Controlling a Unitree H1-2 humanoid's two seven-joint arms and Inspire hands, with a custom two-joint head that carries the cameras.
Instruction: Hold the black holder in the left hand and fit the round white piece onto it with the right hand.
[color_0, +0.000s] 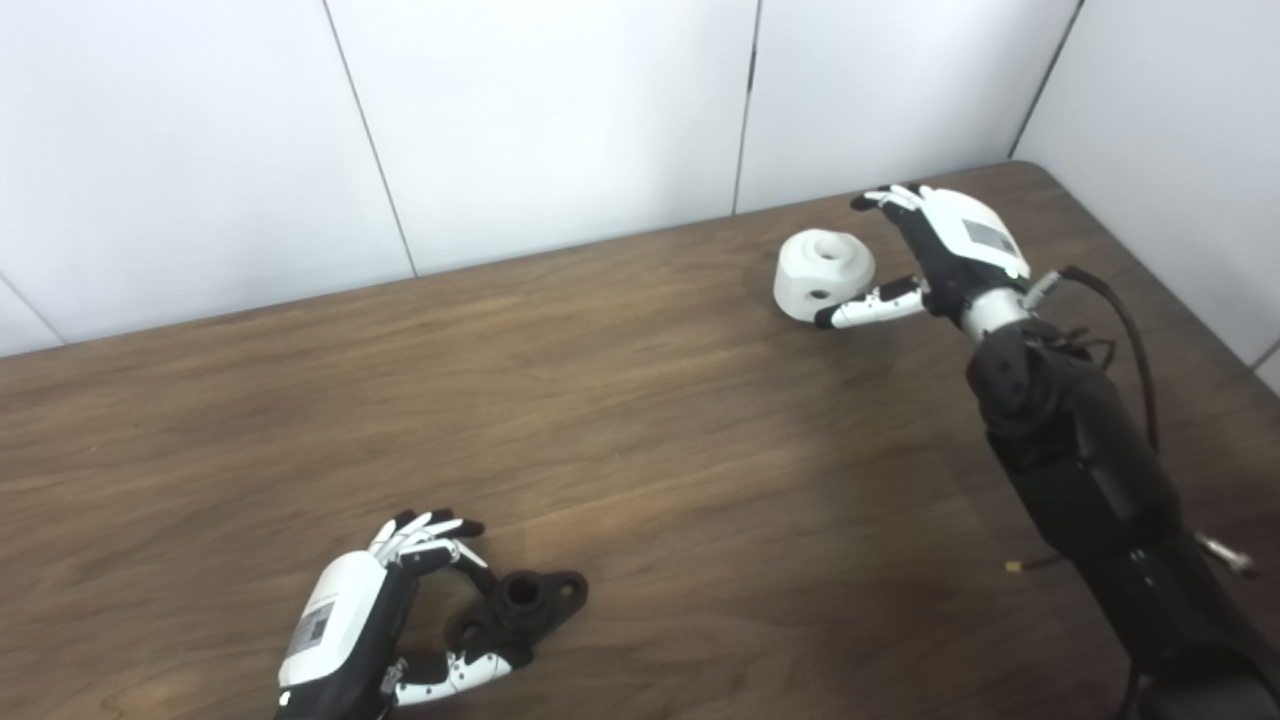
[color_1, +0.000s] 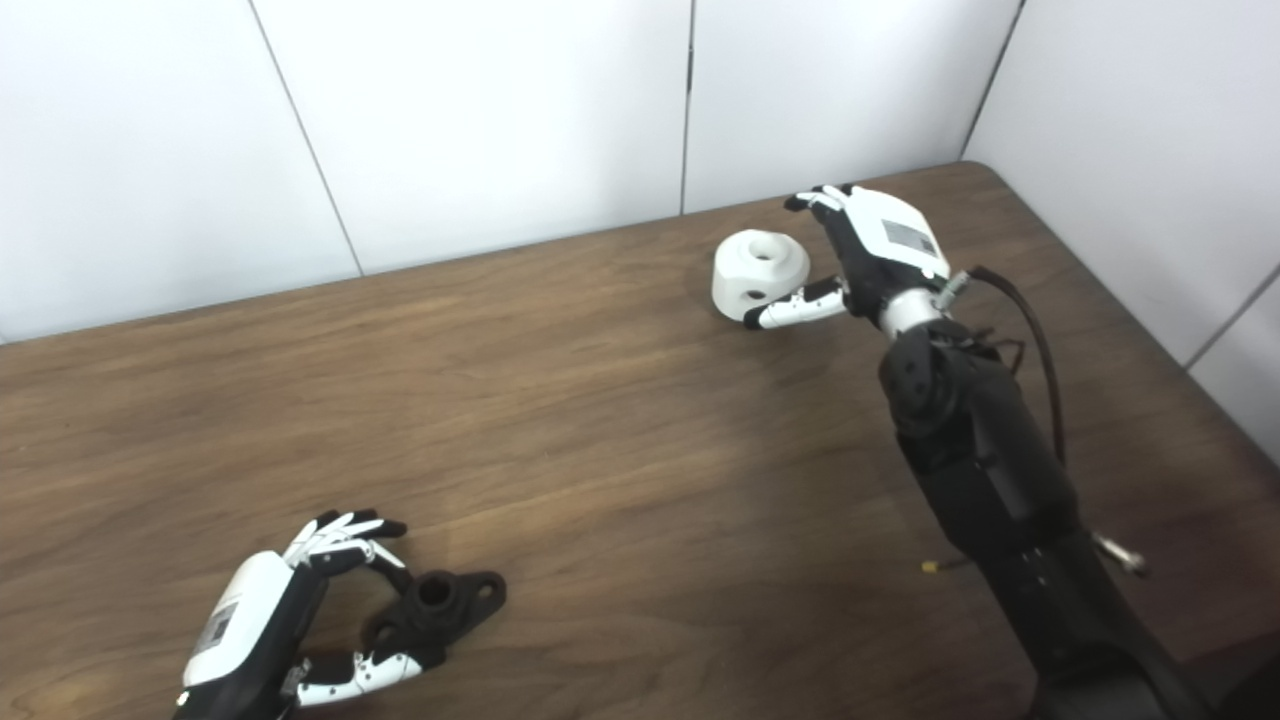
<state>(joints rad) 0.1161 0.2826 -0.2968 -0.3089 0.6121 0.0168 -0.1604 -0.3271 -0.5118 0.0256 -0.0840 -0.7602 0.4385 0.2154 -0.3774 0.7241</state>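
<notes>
Left eye view, both hands at their parts, neither lifted. Landmark: the black holder (color_0: 522, 608), lying flat on the bench (color_0: 620, 420) near its front edge. My left hand (color_0: 375, 615) sits just to the holder's left, fingers (color_0: 425, 528) curved over its far side and thumb at its near side, spread around it; whether they press it yet I cannot tell, since the dark body merges with the dark palm. The holder's long axis runs from near-left to far-right, its bored hub upward.

Far to the right of the holder and well beyond it, near the back corner of the bench, stands the round white piece (color_0: 823, 272), central hole up, a second hole in its side wall. My right hand (color_0: 945, 255) is just to its right, thumb touching its near wall, fingers arched behind it, apart and holding nothing.

Judgement: each part lies nearest its own hand; the coming move turns on closing both grasps.
</notes>
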